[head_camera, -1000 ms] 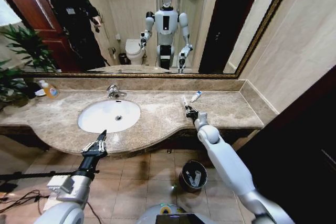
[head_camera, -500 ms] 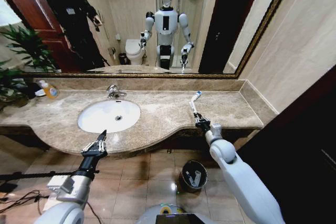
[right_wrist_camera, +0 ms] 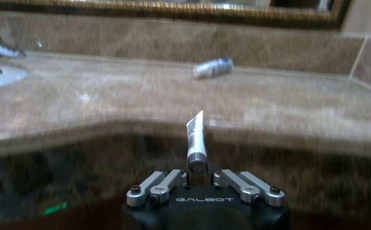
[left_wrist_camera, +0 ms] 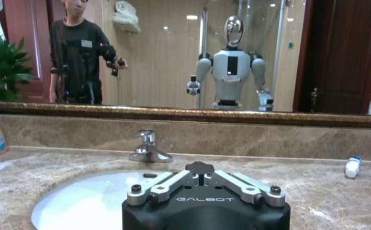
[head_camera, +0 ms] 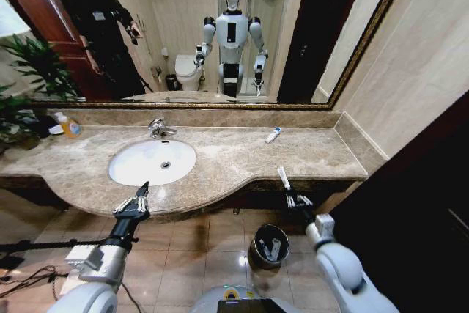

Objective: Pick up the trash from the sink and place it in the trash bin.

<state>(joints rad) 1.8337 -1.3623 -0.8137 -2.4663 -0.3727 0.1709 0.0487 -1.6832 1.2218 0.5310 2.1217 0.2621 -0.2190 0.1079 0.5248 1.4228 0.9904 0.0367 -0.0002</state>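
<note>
Your right claw (head_camera: 292,194) is clamped on a white tube (head_camera: 283,177), off the counter (head_camera: 220,159) edge and above the trash bin (head_camera: 268,245) (which already holds items). One small tube (head_camera: 272,135) lies by the backsplash. Your left claw (head_camera: 135,201) waits shut before the sink (head_camera: 152,161).

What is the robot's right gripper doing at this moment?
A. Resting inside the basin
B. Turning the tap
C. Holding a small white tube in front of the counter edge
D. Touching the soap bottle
C: the right gripper is shut on a white tube, off the marble counter and above the trash bin.
</note>
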